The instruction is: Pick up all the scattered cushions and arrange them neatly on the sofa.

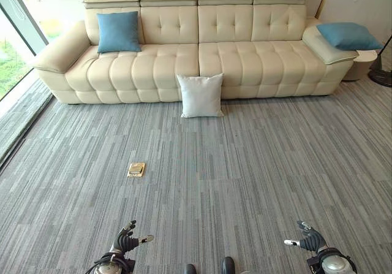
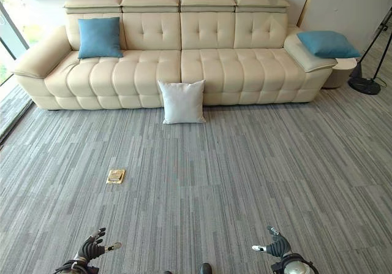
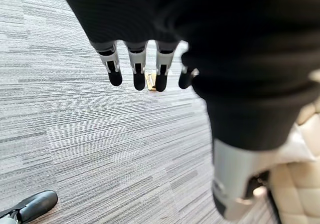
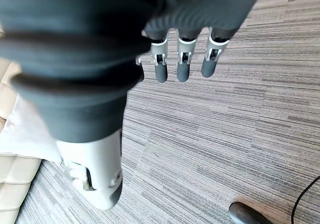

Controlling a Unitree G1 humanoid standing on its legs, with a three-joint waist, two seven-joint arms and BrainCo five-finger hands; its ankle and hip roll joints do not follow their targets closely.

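A long cream tufted sofa (image 1: pixel 196 47) stands against the far wall, with grey striped carpet (image 1: pixel 245 176) spreading from it toward the robot. At the sofa's left end, a blue cushion (image 1: pixel 119 32) sits upright on the seat, leaning against the backrest just beside the left armrest. A small brass floor plate (image 1: pixel 136 169) lies flat in the carpet, well apart from the sofa and nearer the robot's left side. Near the middle of the sofa, a white cushion (image 1: pixel 201 95) stands on the carpet, propped upright against the sofa's front face below the seat edge. At the right end, a second blue cushion (image 1: pixel 348 35) lies on top of the right armrest, tilted and apparently overhanging its outer edge a little, though that edge is hard to read from here. Past that armrest, the dark round base of a floor stand (image 2: pixel 365 85) rests on the carpet.

The robot's left hand (image 1: pixel 127 242) hangs low at the near edge, over bare carpet; in its wrist view its fingers (image 3: pixel 135 68) are straight and spread, holding nothing. The right hand (image 1: pixel 310 239) hangs likewise on the right side, its fingers (image 4: pixel 183 63) straight and apart over the carpet, empty too. Both hands are well apart from all three cushions.
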